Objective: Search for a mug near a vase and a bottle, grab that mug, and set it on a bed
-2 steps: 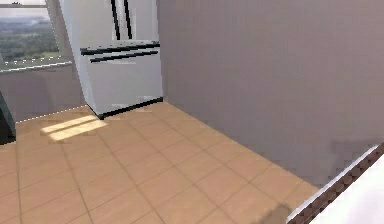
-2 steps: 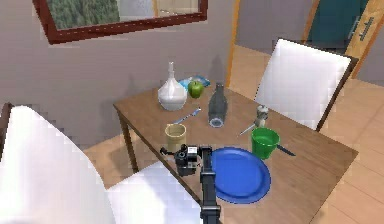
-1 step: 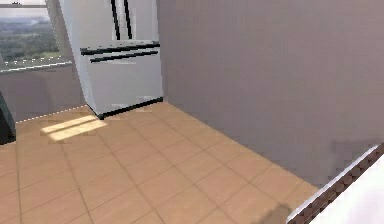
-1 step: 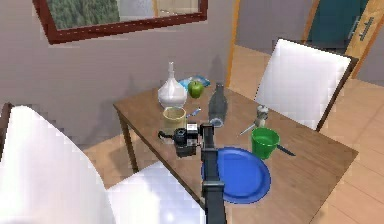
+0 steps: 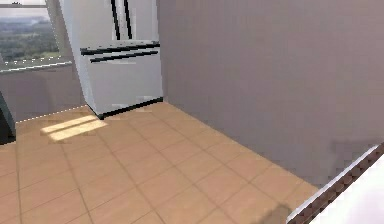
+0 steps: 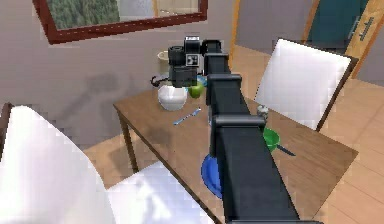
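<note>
1. This is a home: a kitchen with a dining area.
2. In the upper left of the forward view, a tall pale refrigerator (image 5: 120, 50) with dark handles and a lower drawer stands against the wall.
3. In that view's upper left corner, a window (image 5: 30, 35) looks out on a landscape.
4. Tan floor tiles (image 5: 130, 170) cover that view's lower half.
5. In the middle of the arm side view, a wooden dining table (image 6: 150, 112) carries a blue plate (image 6: 207, 172) and a piece of cutlery (image 6: 186, 119).
6. 2 white chairs stand at it: 1 at the right (image 6: 300, 80), 1 at the lower left (image 6: 45, 165).
7. A teal door (image 6: 340, 20) shows in the upper right corner.
</note>
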### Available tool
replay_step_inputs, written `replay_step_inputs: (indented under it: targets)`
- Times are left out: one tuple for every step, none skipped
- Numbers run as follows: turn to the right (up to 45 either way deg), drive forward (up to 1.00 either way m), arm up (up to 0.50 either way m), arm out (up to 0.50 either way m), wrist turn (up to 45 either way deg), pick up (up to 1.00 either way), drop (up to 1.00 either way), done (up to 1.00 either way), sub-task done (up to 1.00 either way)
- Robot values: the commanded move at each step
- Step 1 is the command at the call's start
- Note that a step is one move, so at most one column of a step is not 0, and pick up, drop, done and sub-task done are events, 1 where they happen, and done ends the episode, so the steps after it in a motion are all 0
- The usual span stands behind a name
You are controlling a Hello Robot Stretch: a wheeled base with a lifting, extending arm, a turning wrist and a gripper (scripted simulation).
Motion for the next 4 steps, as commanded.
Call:
replay_step_inputs:
  targets:
    - [0.0, 0.0, 0.0, 0.0, -45.0, 0.0, 0.0, 0.0, 0.0]
    - [0.0, 0.0, 0.0, 0.0, -45.0, 0.0, 0.0, 0.0, 0.0]
    - [0.0, 0.0, 0.0, 0.0, -24.0, 0.0, 0.0, 0.0, 0.0]
    - [0.0, 0.0, 0.0, -0.36, 0.0, 0.0, 0.0, 0.0, 0.0]
